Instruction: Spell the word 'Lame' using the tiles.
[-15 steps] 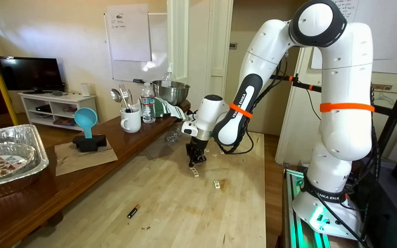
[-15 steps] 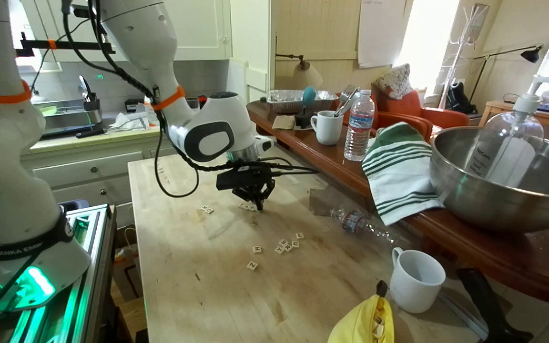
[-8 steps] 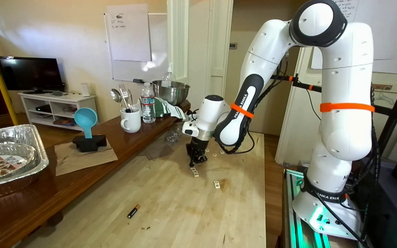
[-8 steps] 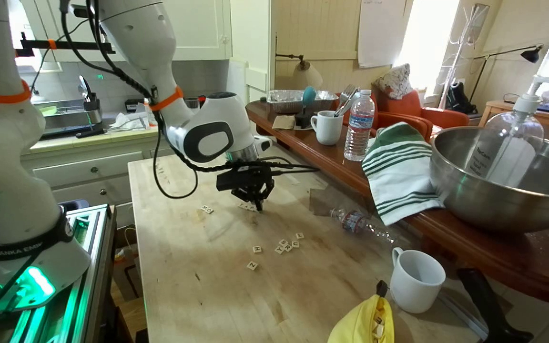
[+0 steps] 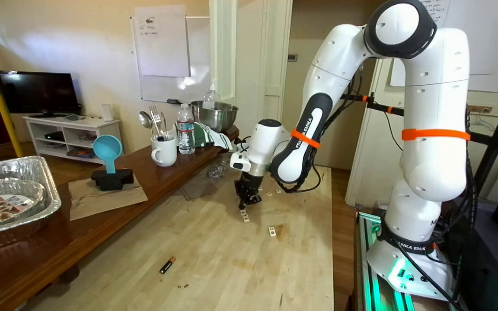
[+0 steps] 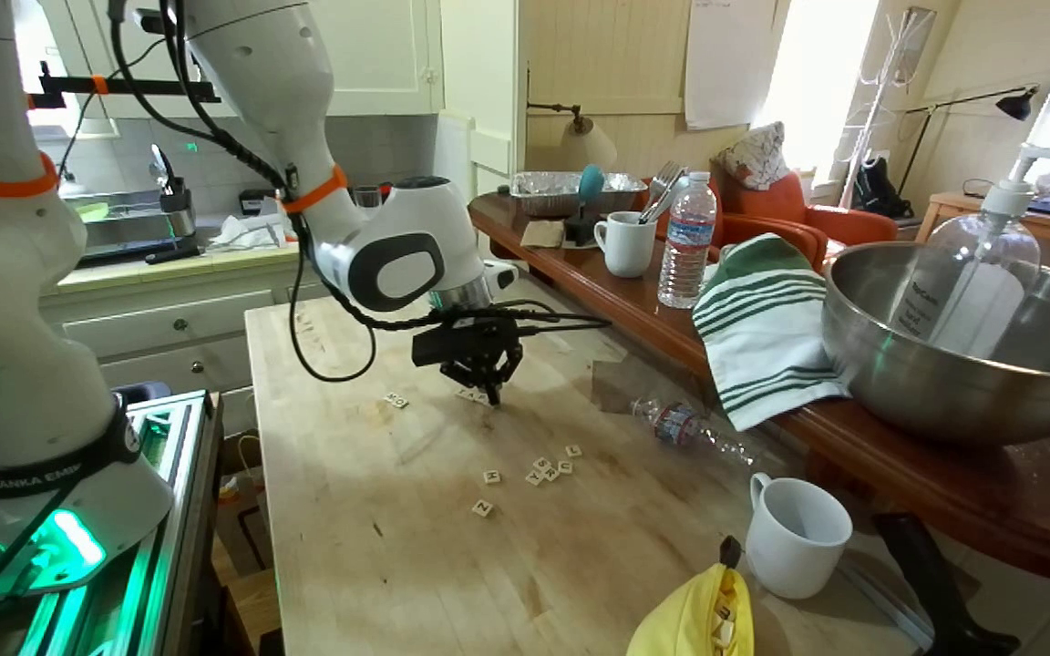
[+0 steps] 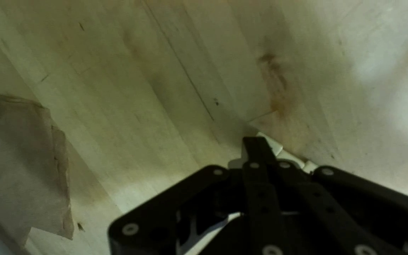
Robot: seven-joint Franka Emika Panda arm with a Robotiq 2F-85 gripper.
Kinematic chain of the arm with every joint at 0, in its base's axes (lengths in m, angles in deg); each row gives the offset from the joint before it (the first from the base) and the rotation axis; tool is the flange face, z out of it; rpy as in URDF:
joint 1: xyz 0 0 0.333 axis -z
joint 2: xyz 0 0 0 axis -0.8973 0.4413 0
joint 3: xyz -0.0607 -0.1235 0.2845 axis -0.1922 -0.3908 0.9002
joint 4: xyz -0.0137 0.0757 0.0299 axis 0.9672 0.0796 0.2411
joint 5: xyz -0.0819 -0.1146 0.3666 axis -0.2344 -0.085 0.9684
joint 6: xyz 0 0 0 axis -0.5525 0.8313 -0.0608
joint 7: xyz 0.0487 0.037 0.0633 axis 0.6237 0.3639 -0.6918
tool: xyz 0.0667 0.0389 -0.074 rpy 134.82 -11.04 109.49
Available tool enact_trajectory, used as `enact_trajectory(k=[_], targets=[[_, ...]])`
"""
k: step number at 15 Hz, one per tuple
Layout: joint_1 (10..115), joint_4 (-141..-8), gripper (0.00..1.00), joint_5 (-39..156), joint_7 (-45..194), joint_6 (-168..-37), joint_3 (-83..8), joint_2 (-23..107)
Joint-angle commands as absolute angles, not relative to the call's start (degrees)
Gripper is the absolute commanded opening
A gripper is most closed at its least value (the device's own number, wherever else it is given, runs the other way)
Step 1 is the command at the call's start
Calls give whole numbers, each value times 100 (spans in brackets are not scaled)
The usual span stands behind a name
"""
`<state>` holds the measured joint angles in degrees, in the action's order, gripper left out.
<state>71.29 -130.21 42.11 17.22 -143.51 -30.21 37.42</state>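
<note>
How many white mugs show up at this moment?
2. The cutlery-filled mug stands on the brown ledge; the other mug stands near the yellow pouch. No others show, though one could be hidden.

The wooden table (image 6: 379,583) bears letter tiles (image 6: 483,508), 1 battery (image 5: 167,265), 1 mug (image 6: 794,547) and 1 yellow pouch (image 6: 682,621).

Cannot read the row of tiles (image 7: 290,158) at four o'clock in the wrist view, partly covered by the jaws; cannot tell contact from gap there. In an exterior view, lose the foil tray (image 5: 49,185) past the edge at nine o'clock. In an exterior view, see the yellow pouch (image 6: 684,621) cut off at five o'clock, with pale bits (image 6: 725,631) inside too small to name.
</note>
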Motion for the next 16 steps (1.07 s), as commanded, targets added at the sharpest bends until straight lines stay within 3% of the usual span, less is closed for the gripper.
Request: enact_trajectory(k=[1,16], targets=[[7130,-13218,0,4142,1621,-14470,-3065,3752],[7101,-13190,0,4222,1780,-14499,-3079,3622]])
